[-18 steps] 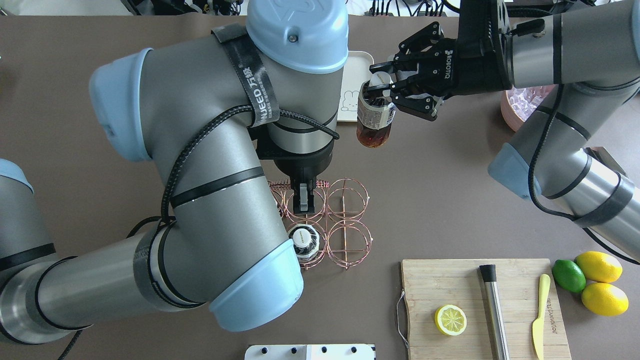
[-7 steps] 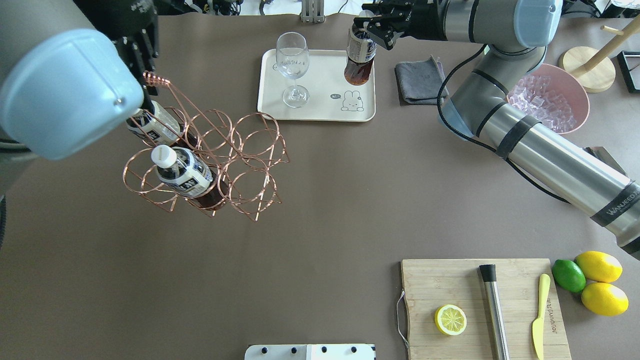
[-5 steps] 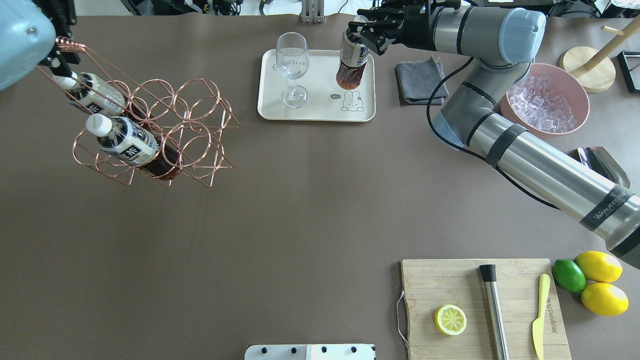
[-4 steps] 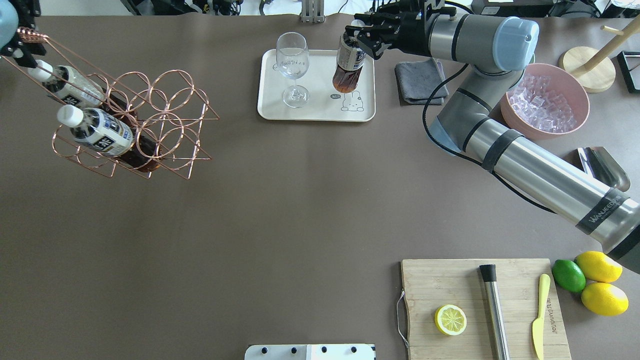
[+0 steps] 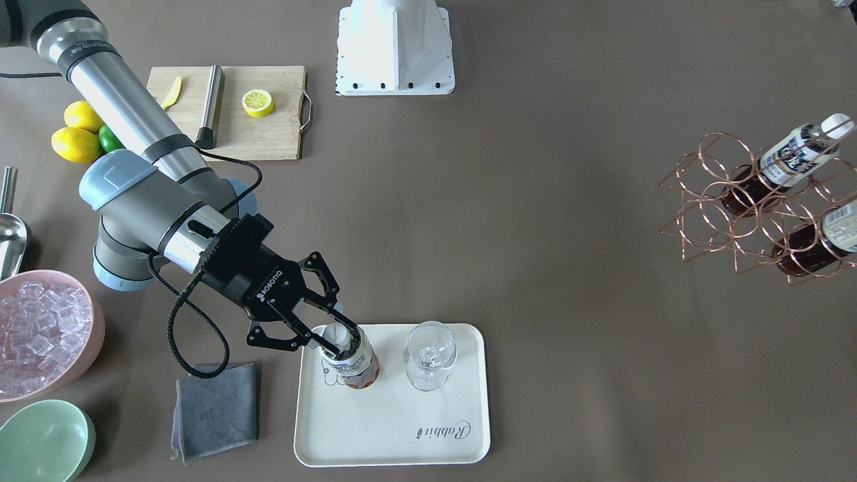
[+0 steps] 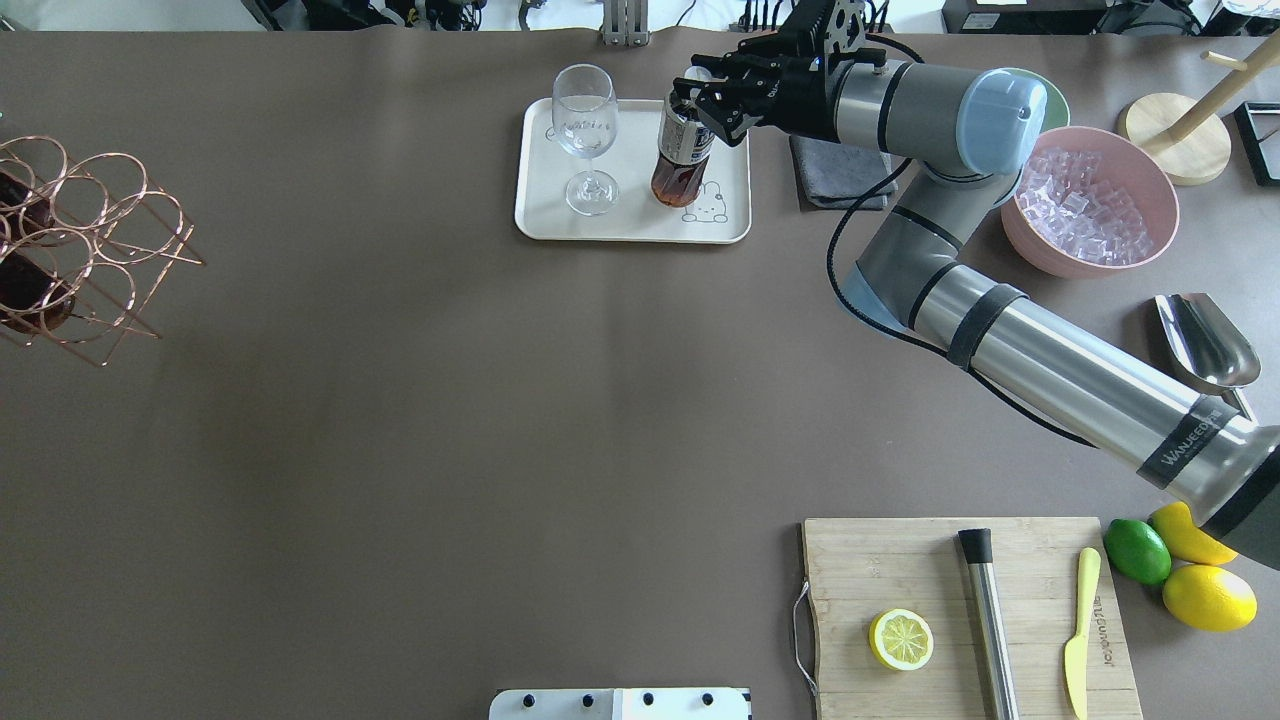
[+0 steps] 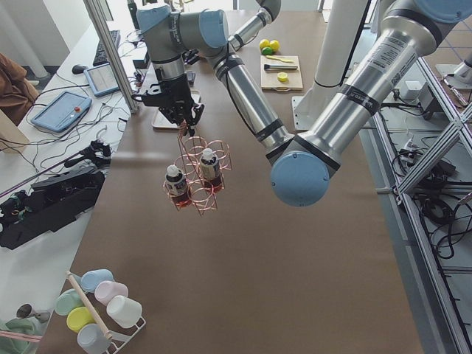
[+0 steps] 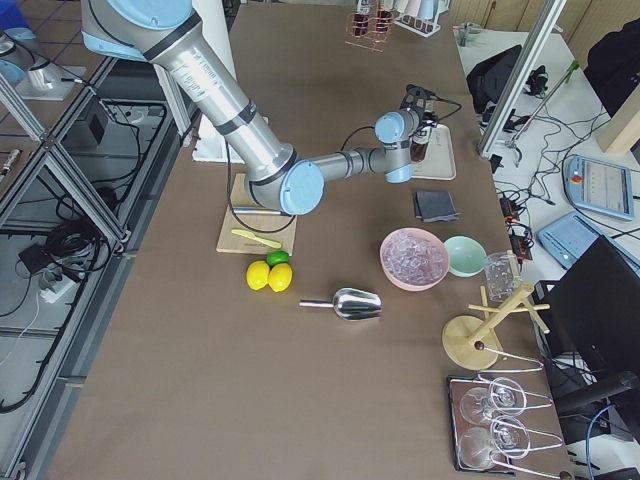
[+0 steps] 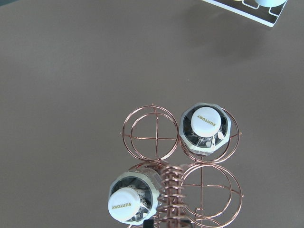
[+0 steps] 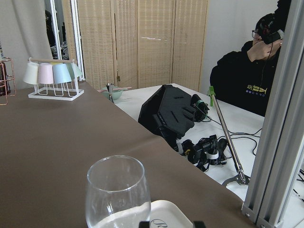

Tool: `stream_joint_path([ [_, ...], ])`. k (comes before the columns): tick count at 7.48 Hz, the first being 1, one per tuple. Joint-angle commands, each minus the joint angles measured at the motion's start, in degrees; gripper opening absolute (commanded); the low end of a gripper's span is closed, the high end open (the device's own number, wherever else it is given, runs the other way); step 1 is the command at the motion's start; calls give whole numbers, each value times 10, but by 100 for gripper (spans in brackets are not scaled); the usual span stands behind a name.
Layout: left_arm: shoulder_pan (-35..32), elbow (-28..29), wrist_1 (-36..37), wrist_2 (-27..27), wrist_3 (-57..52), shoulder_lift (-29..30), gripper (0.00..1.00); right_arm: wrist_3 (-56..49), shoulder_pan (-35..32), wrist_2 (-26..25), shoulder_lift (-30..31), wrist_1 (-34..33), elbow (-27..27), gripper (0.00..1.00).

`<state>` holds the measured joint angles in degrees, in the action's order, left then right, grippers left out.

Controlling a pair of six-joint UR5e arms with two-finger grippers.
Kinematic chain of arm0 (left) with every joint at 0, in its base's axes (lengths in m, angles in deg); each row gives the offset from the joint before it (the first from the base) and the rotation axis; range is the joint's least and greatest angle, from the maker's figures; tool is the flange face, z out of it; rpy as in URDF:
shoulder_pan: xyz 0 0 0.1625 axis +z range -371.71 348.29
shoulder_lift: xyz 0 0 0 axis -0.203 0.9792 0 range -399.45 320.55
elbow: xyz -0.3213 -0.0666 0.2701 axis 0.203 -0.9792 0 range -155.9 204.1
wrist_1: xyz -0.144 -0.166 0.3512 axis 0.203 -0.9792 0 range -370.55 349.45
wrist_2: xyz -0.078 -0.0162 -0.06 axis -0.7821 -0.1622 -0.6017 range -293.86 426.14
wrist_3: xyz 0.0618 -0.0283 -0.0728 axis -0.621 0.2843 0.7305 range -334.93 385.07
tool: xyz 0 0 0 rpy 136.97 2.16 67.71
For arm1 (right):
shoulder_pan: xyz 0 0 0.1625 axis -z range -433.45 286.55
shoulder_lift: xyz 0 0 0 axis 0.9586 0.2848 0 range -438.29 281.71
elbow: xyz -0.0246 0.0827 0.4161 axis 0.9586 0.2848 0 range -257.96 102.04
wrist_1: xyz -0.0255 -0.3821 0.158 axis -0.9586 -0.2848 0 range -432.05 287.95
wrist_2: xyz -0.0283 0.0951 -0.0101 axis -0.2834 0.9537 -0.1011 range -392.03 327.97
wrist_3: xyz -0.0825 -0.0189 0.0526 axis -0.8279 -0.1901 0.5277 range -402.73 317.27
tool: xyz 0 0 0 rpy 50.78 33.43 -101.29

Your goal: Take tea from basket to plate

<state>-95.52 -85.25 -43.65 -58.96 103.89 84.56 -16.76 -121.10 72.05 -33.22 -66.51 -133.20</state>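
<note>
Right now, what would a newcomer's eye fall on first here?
The right gripper clamps a small clear bottle of reddish-brown tea upright over the cream rectangular tray, beside a clear glass. Far left, a copper wire basket holding two more bottles hangs below the left gripper.

Flat brown-grey all over the table (image 6: 450, 450). Dark reddish-brown in the tea (image 6: 680, 165), under a white-and-dark-blue label and a white cap. Cream for the plate (image 6: 640, 225), with a grey rabbit drawing and grey script. Copper-rose for the wire basket (image 5: 730, 201); white caps with gold lettering on its two bottles (image 9: 206, 120). Black on the right hand (image 5: 333, 340), with white lettering. Silver-grey and pale blue along the right arm (image 6: 1060, 355). Dark grey for the cloth (image 5: 217, 408), pink for the ice tub (image 6: 1050, 262), pale green for the bowl (image 5: 40, 438). Pale wood grain on the cutting board (image 6: 900, 560). Yellow for the lemons (image 6: 1210, 598), the lemon half (image 6: 901, 640) and the knife (image 6: 1080, 630); green for the lime (image 6: 1137, 551).
</note>
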Motion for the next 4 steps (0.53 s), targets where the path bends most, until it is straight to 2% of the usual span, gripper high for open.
stream_joint_path([
  [1,-39,115,-99,5,-39,-16,0,-8,9,-4,2,0,-1,0],
  [3,-53,199,-201,11,28,-18,0,-23,10,-5,3,-2,-3,0],
  [4,-48,231,-257,49,74,-16,0,-22,10,-6,2,-4,-7,31],
])
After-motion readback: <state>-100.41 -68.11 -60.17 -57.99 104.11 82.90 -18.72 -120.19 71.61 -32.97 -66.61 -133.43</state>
